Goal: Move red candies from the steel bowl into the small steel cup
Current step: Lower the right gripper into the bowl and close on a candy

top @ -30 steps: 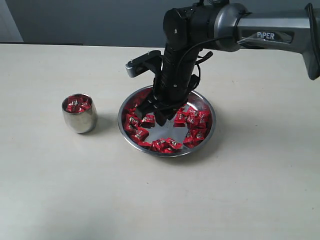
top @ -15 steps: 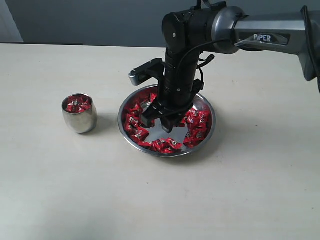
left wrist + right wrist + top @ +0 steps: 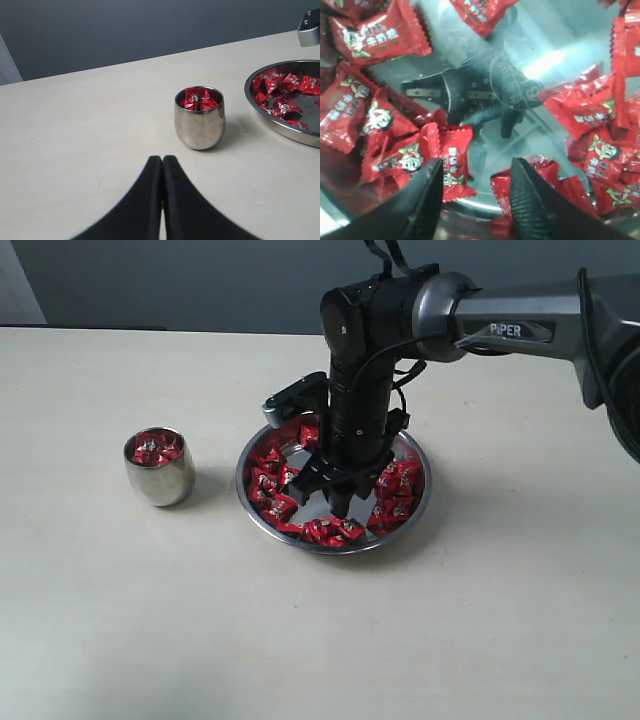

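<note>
The steel bowl [image 3: 415, 505] sits mid-table with red candies [image 3: 396, 480] ringed round its bare centre. My right gripper [image 3: 325, 498] hangs point-down inside it, open, its two black fingers low over the near side. In the right wrist view the gripper [image 3: 476, 167] straddles bare steel, with one candy [image 3: 455, 162] by one finger and another [image 3: 502, 187] by the other; nothing is held. The small steel cup [image 3: 159, 478] stands left of the bowl with red candies [image 3: 155, 449] inside. My left gripper [image 3: 162, 159] is shut and empty, a short way from the cup [image 3: 199, 125].
The pale table [image 3: 480, 630] stretches all round. A grey wall runs behind the table's far edge. The bowl's rim [image 3: 260, 107] shows beside the cup in the left wrist view. The right arm [image 3: 520, 325] reaches in from the right.
The right gripper has slid toward the bowl's near side and its fingers have spread wider. The cup, bowl and left gripper have stayed put.
</note>
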`<state>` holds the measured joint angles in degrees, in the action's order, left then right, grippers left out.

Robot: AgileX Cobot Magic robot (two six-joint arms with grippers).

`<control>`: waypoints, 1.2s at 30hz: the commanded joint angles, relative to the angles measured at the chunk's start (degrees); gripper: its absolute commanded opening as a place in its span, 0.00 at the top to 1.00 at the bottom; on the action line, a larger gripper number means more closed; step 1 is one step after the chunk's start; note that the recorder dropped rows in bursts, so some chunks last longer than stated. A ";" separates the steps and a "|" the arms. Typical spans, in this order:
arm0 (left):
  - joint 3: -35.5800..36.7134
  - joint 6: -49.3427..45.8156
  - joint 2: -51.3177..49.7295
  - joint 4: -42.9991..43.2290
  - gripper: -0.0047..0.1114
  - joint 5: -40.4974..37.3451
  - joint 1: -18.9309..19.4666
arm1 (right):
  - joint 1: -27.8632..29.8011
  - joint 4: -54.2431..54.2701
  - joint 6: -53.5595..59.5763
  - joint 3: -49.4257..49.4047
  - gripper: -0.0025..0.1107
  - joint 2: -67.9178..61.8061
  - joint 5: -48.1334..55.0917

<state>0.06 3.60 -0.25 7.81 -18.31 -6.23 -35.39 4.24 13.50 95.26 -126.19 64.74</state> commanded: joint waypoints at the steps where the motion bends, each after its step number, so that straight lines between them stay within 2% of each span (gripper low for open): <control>1: -0.06 0.31 0.25 -0.07 0.96 0.54 -0.17 | 0.25 1.61 0.36 -0.22 0.61 0.14 -0.80; 5: -0.06 0.31 0.25 -0.07 0.96 0.54 -0.17 | 0.25 4.45 1.28 -0.22 0.61 -0.22 -0.82; 25: -0.06 0.31 0.25 -0.07 0.96 0.54 -0.17 | 0.25 5.29 1.37 -0.22 0.61 -2.82 -1.75; 28: -0.06 0.31 0.25 -0.07 0.96 0.54 -0.17 | 0.25 5.29 1.26 -0.22 0.70 -2.82 -1.75; 34: -0.06 0.31 0.25 -0.07 0.96 0.54 -0.17 | 0.25 5.29 1.26 -0.22 0.99 -2.82 -2.54; 36: -0.06 0.31 0.25 -0.07 0.96 0.54 -0.17 | 0.25 5.29 1.12 -0.22 0.98 -2.82 -2.79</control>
<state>0.06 3.60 -0.25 7.81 -18.31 -6.23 -35.28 9.69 14.54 95.26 -129.05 62.58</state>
